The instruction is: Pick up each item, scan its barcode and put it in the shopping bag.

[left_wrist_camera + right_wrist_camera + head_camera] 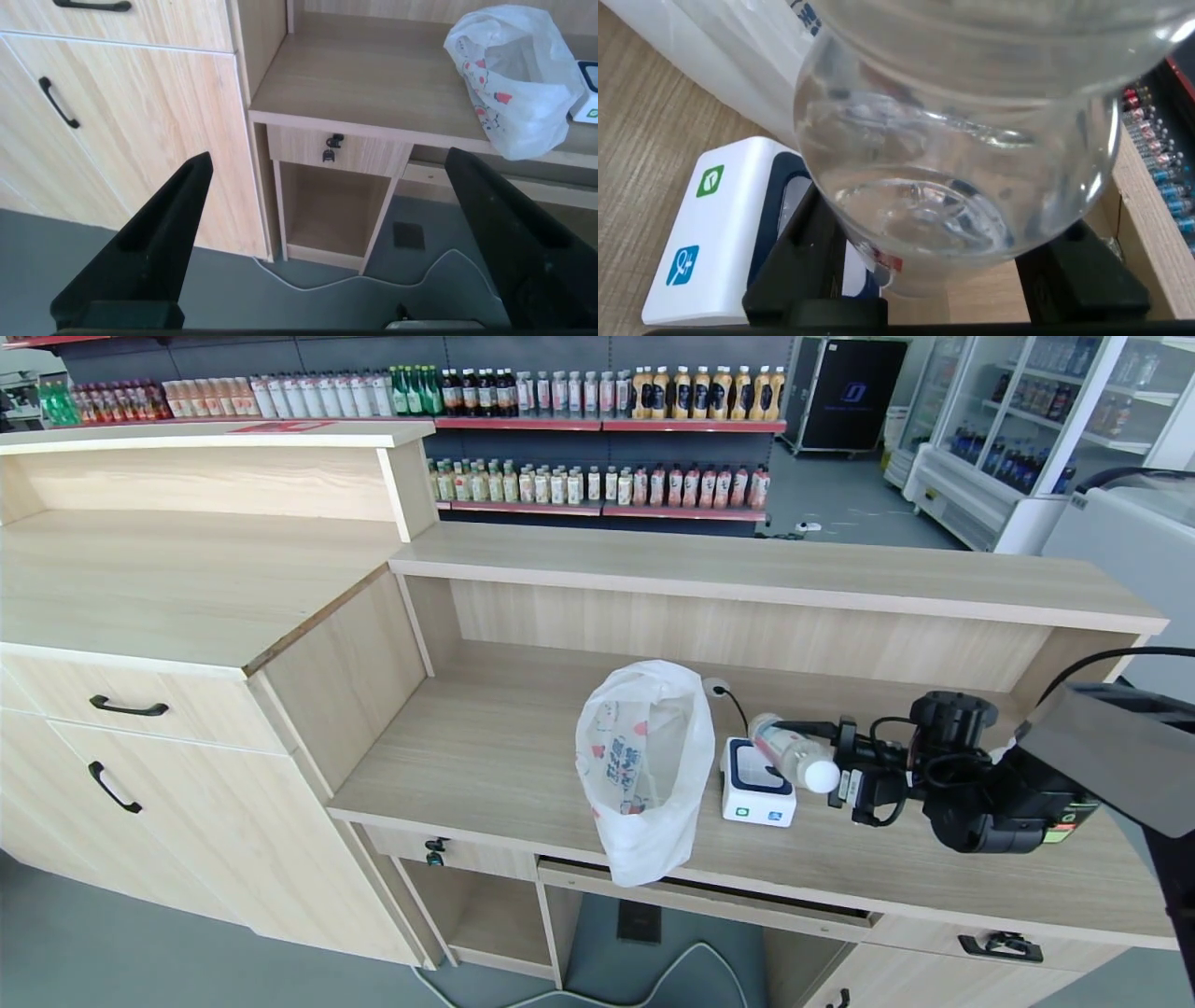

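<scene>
On the lower bench (pixel 485 747) of a pale wood checkout counter, a white shopping bag (pixel 644 765) with red and blue print stands upright, its mouth open. Just beside it, on the robot's right, sits a small white scanner (pixel 756 793) with a dark window on top; a black cable runs from it to a round socket (pixel 717 689) on the bench behind.

The right gripper (pixel 840 756) comes in from the right, its jaws closed around a clear plastic bottle (pixel 794 758) with a white cap. The bottle lies roughly level, just over the scanner, cap end toward the front edge of the bench. From the right wrist, the bottle (pixel 962 140) looms close between the dark fingers (pixel 813 261), with the scanner (pixel 719 243) below it and the bag (pixel 738 56) beyond.

The left gripper (pixel 327 280) is held up before the counter, over the grey floor, well apart from everything on the bench, its jaws spread wide and holding nothing. Beyond it are a cabinet door with a black handle (pixel 58 101) and the bag (pixel 512 79).

Behind the counter, store shelves (pixel 597 425) carry rows of drink bottles.
</scene>
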`<state>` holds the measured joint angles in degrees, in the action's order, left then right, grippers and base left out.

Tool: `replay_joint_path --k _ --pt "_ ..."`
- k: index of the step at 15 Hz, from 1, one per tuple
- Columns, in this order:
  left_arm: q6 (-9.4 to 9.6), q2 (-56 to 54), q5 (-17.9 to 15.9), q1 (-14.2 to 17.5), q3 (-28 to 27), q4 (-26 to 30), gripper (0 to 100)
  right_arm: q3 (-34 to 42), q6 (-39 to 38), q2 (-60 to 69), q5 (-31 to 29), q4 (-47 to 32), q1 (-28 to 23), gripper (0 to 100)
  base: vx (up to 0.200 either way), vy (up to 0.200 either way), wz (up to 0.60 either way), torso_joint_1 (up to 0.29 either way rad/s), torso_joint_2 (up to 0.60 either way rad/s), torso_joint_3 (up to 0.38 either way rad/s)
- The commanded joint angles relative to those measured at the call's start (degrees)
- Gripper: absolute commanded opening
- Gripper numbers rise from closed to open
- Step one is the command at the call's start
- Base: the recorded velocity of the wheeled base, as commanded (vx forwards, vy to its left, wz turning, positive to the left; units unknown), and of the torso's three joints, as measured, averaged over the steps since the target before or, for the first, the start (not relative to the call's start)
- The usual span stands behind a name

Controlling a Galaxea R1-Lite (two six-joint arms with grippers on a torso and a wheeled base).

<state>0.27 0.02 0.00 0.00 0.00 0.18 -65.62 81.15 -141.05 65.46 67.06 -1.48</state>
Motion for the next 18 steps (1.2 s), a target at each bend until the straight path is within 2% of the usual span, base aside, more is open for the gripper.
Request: replay_joint_path --k 1,11,16,18 --pt "0.00 -0.02 0.00 0.00 0.00 -0.01 100 -1.61 -0.82 -1.25 0.02 0.09 1.21 0 0.000 0.000 0.00 0.000 0.00 0.000" --pt "0.00 -0.02 0.00 0.00 0.00 -0.01 100 -4.16 -1.44 -2.74 0.02 0.09 2.09 0 0.000 0.000 0.00 0.000 0.00 0.000" --pt "0.00 -0.02 0.00 0.00 0.00 -0.01 100 -4.60 -4.86 -1.60 -0.07 0.26 1.83 0 0.000 0.000 0.00 0.000 0.00 0.000" --pt "0.00 -0.02 0.00 0.00 0.00 -0.01 100 -1.26 -15.59 5.61 -0.07 -1.49 -2.83 0 0.000 0.000 0.00 0.000 0.00 0.000"
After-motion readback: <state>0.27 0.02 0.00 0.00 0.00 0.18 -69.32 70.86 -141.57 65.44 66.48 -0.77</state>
